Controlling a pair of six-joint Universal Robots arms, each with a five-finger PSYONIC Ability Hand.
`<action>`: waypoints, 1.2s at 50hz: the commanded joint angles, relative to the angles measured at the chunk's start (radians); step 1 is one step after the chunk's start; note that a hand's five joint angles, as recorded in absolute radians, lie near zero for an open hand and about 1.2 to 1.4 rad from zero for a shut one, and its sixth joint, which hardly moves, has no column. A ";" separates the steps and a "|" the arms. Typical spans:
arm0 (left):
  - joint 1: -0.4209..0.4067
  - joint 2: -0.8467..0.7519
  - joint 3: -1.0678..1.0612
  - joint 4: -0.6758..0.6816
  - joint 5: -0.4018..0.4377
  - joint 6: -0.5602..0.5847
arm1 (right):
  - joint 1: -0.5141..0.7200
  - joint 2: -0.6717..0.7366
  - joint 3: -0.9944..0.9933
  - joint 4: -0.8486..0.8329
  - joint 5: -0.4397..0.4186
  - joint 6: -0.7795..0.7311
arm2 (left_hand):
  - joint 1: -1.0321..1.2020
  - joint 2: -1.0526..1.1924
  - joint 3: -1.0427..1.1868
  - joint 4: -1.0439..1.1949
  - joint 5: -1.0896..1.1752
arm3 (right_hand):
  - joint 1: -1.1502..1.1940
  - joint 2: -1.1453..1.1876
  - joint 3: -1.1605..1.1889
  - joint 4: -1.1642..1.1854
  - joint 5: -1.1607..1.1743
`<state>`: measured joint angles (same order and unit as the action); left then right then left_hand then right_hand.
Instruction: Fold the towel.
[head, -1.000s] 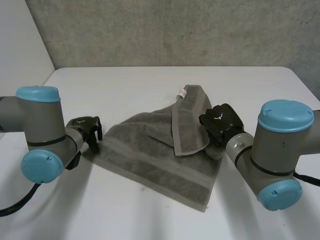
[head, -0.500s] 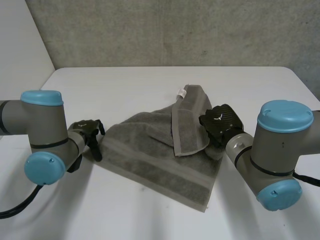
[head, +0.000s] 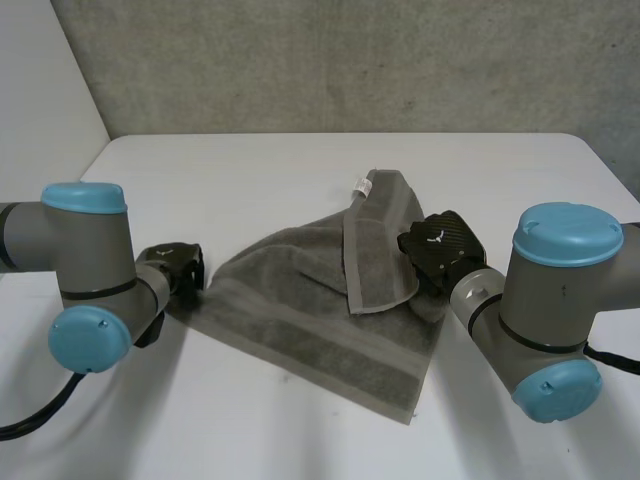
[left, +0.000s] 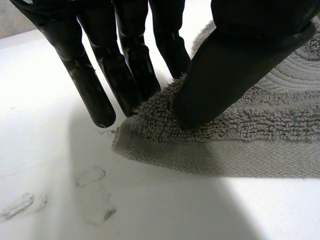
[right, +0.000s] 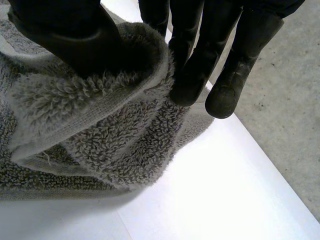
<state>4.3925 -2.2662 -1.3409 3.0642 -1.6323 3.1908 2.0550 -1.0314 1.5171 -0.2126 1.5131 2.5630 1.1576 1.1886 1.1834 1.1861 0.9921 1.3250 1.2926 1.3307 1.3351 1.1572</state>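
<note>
Both robot hands (head: 178, 266) (head: 440, 244) on towel (head: 300, 322) edges

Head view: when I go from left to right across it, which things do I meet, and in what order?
left arm → left robot hand → towel → right robot hand → right arm
</note>
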 joint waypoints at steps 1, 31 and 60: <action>-0.005 0.005 0.000 0.001 -0.001 0.000 | -0.001 0.001 0.000 0.002 0.001 -0.018 | 0.239 0.208 0.213 0.210 0.230 | 0.071 0.104 0.066 0.061 0.064; -0.001 0.572 -0.052 0.010 0.005 0.001 | -0.220 -0.447 -0.214 0.378 -0.001 0.078 | 0.239 0.208 0.213 0.210 0.230 | 0.071 0.104 0.066 0.061 0.064; -0.021 0.257 0.202 -0.082 0.114 -0.012 | -0.274 -0.115 -0.592 0.719 -0.218 -0.009 | 0.239 0.208 0.213 0.210 0.230 | 0.071 0.104 0.066 0.061 0.064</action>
<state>4.3738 -1.8989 -1.3507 2.9767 -1.5064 3.1868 1.7453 -1.2832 1.1577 0.5837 1.2866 2.4678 1.1809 1.2173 1.2164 1.2180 1.0119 1.3251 1.2926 1.3307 1.3421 1.1567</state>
